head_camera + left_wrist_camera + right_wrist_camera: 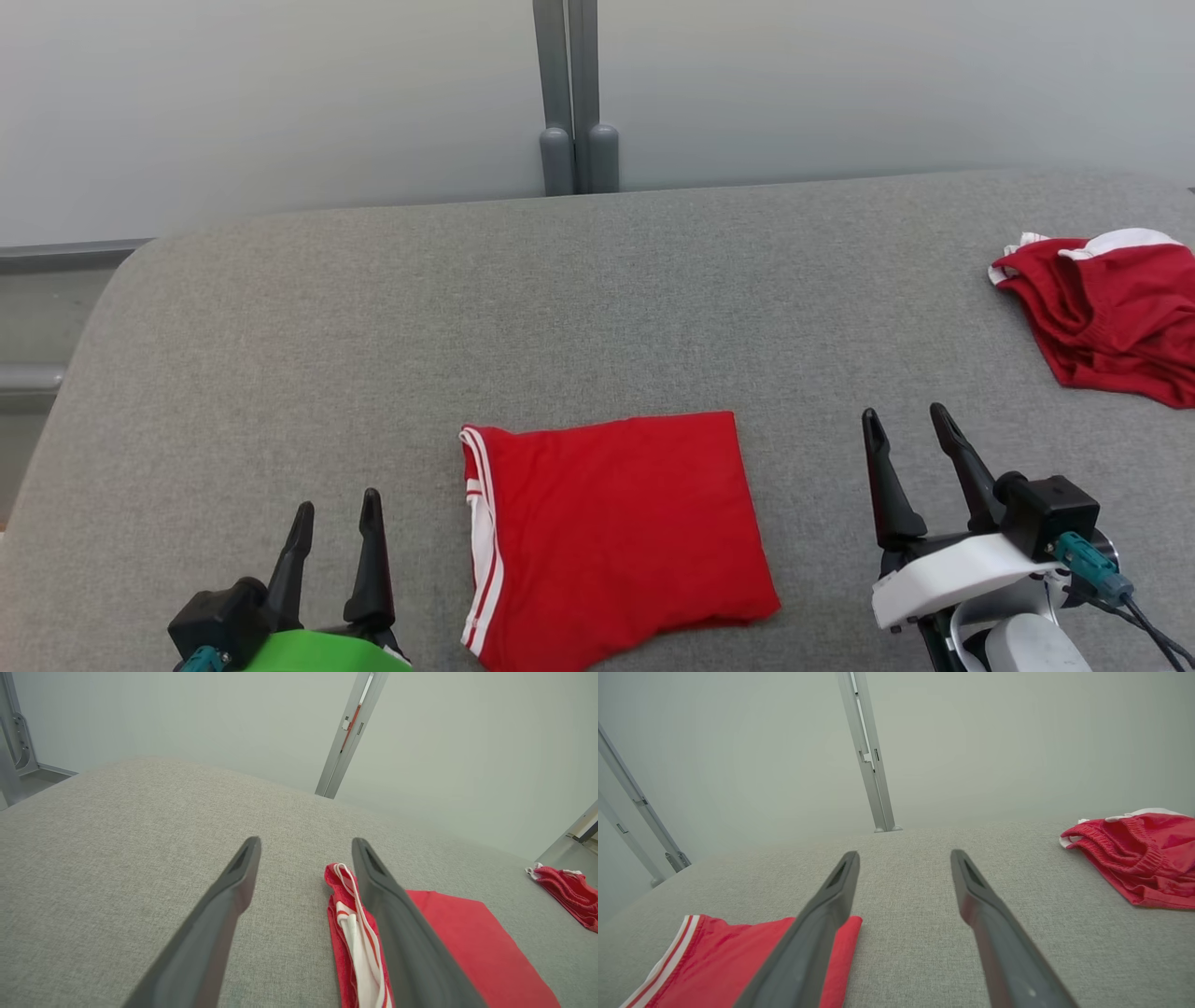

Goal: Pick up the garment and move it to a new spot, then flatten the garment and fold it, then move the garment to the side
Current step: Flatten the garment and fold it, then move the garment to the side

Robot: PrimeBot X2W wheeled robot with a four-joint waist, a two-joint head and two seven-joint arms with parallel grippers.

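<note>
A red garment with white stripes along its left edge lies folded into a flat rectangle at the near middle of the grey padded table. The left wrist view shows this garment partly behind the right finger, and it lies at the lower left as the garment in the right wrist view. My left gripper is open, hovering left of the garment, nothing between its fingers. My right gripper is open too, right of the garment and apart from it.
A second red garment with white trim lies crumpled at the table's far right edge, seen also as a red heap and a red heap. A grey post stands behind the table against a pale wall.
</note>
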